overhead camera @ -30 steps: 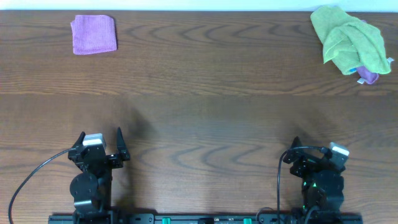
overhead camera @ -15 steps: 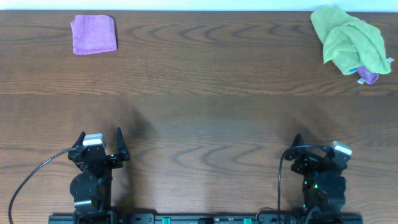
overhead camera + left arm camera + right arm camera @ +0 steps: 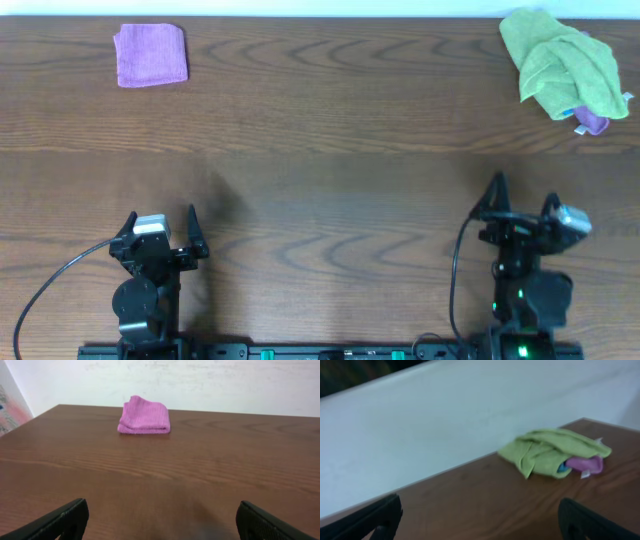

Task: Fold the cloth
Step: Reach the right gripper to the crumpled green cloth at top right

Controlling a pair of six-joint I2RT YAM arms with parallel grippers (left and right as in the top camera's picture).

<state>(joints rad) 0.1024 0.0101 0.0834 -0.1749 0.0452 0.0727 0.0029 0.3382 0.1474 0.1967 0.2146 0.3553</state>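
Currently left gripper (image 3: 162, 213) and right gripper (image 3: 523, 190) both gape wide, empty. Cloth (image 3: 535, 50) looks bunched in heap (image 3: 597, 82) far ahead of right gripper, slightly right; right arm nearer, axis unclear.

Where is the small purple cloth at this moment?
In the overhead view, the small purple cloth lies folded near the far left corner of the table, well ahead of the left end effector.

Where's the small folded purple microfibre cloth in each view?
Overhead: small folded purple microfibre cloth, top left, near the far edge of the brown wooden table.
Left wrist: upper middle, slightly left of centre.
Right wrist: not in it.
Shared landmark: that far edge meeting the white wall.
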